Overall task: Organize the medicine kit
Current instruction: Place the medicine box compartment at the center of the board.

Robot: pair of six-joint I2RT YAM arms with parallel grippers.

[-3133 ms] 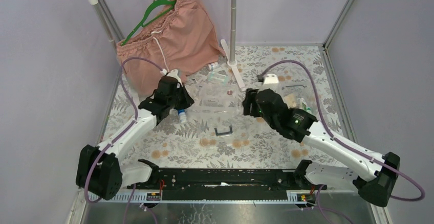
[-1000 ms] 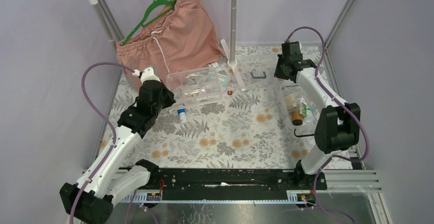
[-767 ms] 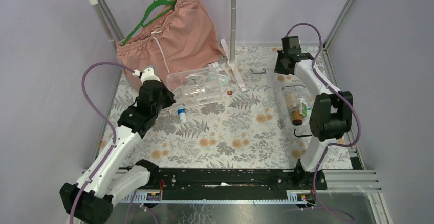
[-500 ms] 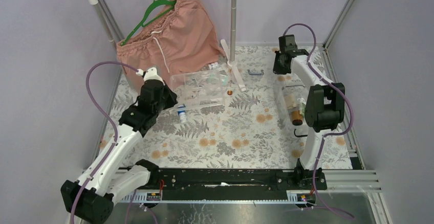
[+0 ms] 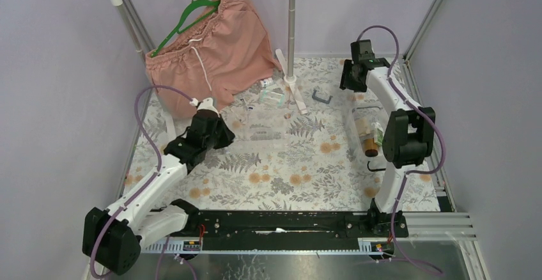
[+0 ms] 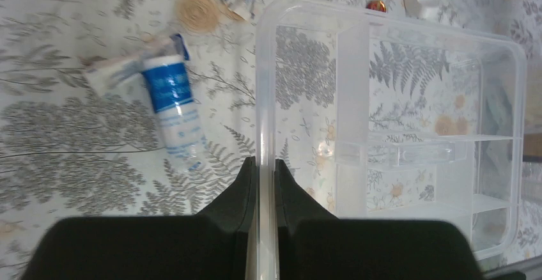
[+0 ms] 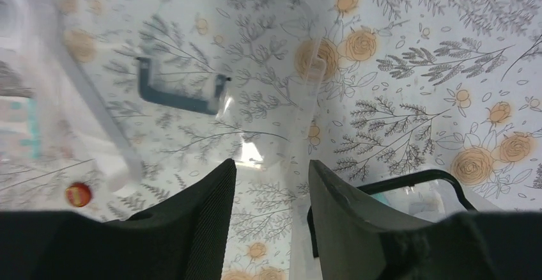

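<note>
Lowered and drawn nearer since a second ago, the clear compartment box (image 6: 264, 82) lies flat, left of table centre. I judge it light, stiff, slick and thin-walled, so the rim is the best hold. My left gripper (image 6: 262, 176) pinches its near wall. A blue-and-white tube (image 6: 174, 120) lies just beside. My right gripper (image 7: 271, 184), fingers parted, hovers over the clear lid (image 7: 255, 50) at the far right.

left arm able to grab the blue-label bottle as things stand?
Probably not yet: the left gripper is shut on the wall of the clear box. The blue-label bottle lies uncovered just beside it, so letting go should free the way.
</note>
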